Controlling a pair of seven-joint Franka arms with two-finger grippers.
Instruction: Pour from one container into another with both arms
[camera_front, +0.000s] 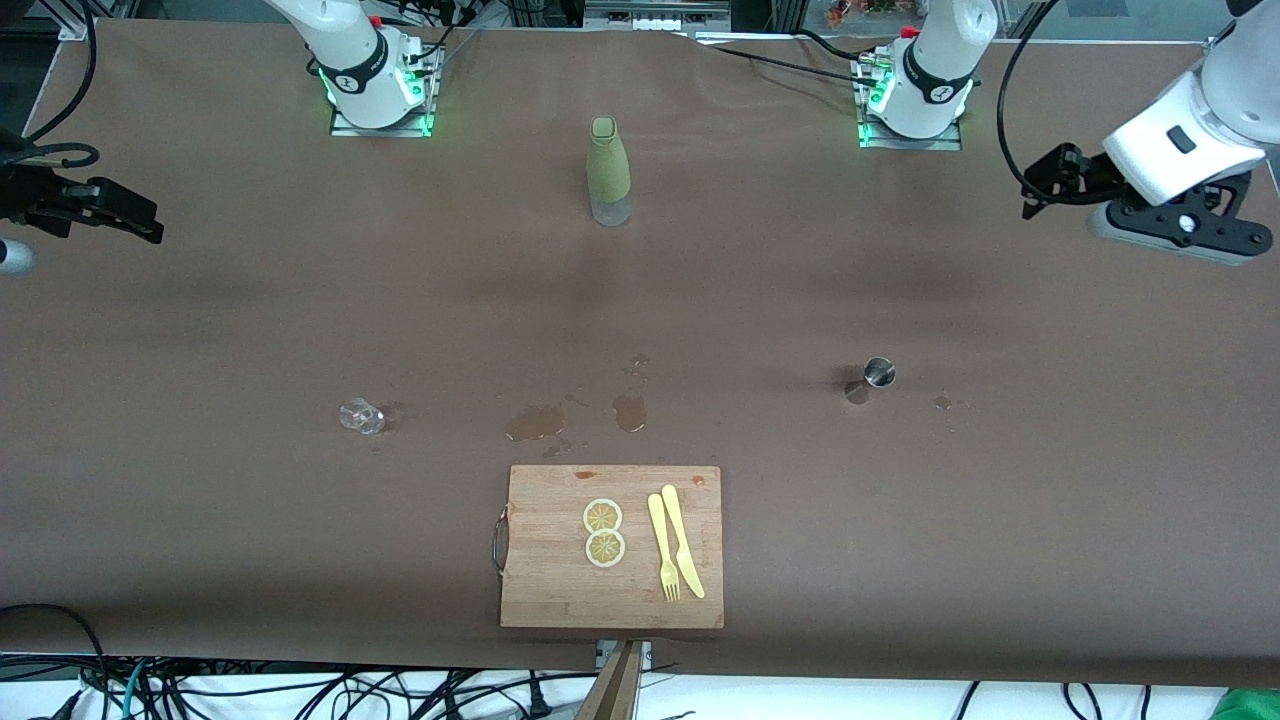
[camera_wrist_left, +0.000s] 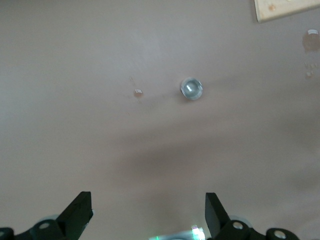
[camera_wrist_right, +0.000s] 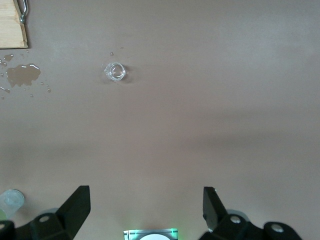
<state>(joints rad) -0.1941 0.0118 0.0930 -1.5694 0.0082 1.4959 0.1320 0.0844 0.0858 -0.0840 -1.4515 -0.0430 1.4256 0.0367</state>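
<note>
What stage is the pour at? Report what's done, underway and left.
Done: nothing; the jigger and glass cup stand apart on the table, untouched. Underway: left tool and right tool hang open above the table, holding nothing. Left: grasp both, pour jigger into cup.

jigger (camera_front: 879, 373) 1 | glass cup (camera_front: 361, 416) 1 | bottle (camera_front: 608, 170) 1 | lemon slices (camera_front: 603, 532) 2 | puddles (camera_front: 535, 422) maybe 2
</note>
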